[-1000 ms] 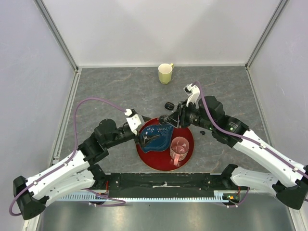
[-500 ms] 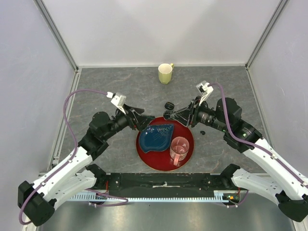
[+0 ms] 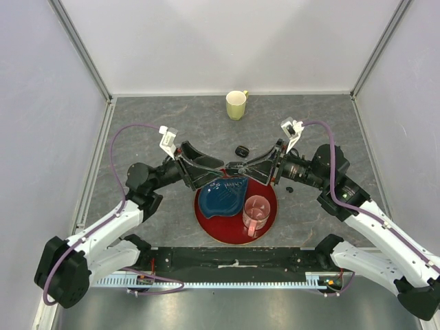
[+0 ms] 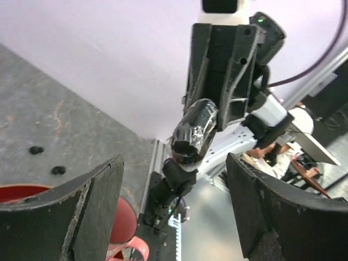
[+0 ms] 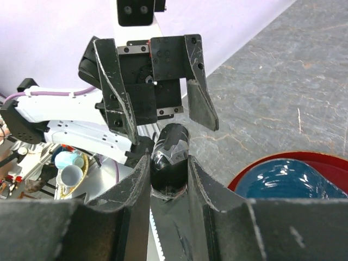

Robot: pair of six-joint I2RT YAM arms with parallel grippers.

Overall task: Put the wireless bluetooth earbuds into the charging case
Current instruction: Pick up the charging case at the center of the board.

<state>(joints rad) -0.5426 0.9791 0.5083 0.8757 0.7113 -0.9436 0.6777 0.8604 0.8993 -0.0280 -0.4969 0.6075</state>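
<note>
My right gripper (image 3: 235,168) is shut on a black pebble-like charging case (image 3: 231,167) with shiny tape on it and holds it in the air over the far rim of the red plate (image 3: 234,232). The case shows between its fingers in the right wrist view (image 5: 171,145). My left gripper (image 3: 217,172) is open wide and empty, facing the case from the left, a short gap away. In the left wrist view the case (image 4: 194,132) hangs ahead of the open gripper (image 4: 175,161). Two tiny black earbuds (image 4: 36,149) (image 4: 56,170) lie on the table. A second black case (image 3: 241,150) lies behind the grippers.
A blue leaf-shaped dish (image 3: 223,196) and a pink glass cup (image 3: 256,213) sit on the red plate. A yellow mug (image 3: 236,104) stands at the back. A small black piece (image 3: 289,189) lies on the table right of the plate.
My left gripper has risen and stayed open wide toward the case. My right arm has risen too, its gripper lifting the case higher.
</note>
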